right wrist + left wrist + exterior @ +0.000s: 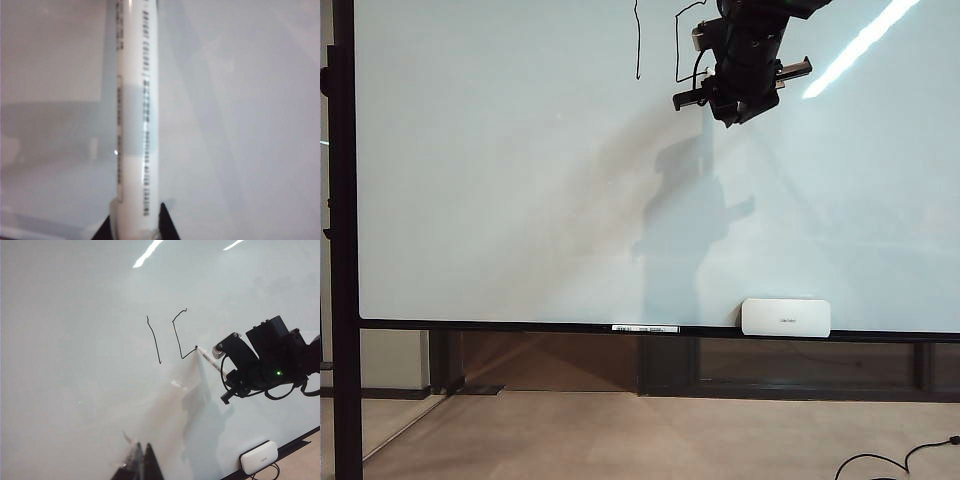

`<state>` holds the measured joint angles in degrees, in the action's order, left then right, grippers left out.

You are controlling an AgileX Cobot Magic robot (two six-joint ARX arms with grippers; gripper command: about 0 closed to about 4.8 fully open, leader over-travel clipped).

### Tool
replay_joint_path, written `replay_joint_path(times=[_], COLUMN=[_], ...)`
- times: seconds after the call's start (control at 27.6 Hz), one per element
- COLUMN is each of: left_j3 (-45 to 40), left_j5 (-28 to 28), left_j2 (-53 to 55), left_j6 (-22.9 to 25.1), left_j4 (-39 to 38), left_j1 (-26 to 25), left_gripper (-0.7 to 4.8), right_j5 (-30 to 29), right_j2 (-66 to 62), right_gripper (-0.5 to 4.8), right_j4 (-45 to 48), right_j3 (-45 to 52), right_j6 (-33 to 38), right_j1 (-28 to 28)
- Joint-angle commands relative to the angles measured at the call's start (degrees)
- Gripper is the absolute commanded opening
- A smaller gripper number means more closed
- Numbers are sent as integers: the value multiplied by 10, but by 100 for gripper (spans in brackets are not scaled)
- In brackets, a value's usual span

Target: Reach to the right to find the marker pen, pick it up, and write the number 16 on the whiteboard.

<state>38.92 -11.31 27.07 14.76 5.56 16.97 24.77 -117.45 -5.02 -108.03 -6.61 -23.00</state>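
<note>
Right gripper (231, 380) clenched on the white marker pen (136, 115), barrel pinched between the jaws in the right wrist view, tip touching the whiteboard (500, 200). The number 16 (170, 337) sits at about 12 o'clock on the board in the exterior view: the "1" is done, the "6" is only a top hook, a down-stroke and a short kick to the right, its loop not closed. Left gripper (140, 462) hangs idle, well apart at the 7 o'clock side of the strokes, jaws pressed together on nothing. Risks, as I judge them: the long barrel could pivot in the narrow pinch if pressed hard, leaving a gap or a stray line; lifting off mid-loop would leave the "6" open; strokes already wander. Print runs along the pen barrel, too blurred to read. The white eraser block (785, 317) on the lower frame bears a small mark, illegible; a label strip (645, 328) on the frame likewise.
</note>
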Motion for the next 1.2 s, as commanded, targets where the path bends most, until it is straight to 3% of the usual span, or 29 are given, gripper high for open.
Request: replay_joint_path(times=[0.04,1.2], left_j3=[3,3], left_j5=[2,2], left_j2=[-1,-7], left_j6=[3,13], left_j4=[9,9], left_j1=[0,0], left_gripper=[-5,-6], right_j5=[8,-31], right_j2=[3,3], right_gripper=[-1,-1], right_j4=[32,66], right_j3=[-2,-20], right_j6=[5,-9], right_j1=[2,8])
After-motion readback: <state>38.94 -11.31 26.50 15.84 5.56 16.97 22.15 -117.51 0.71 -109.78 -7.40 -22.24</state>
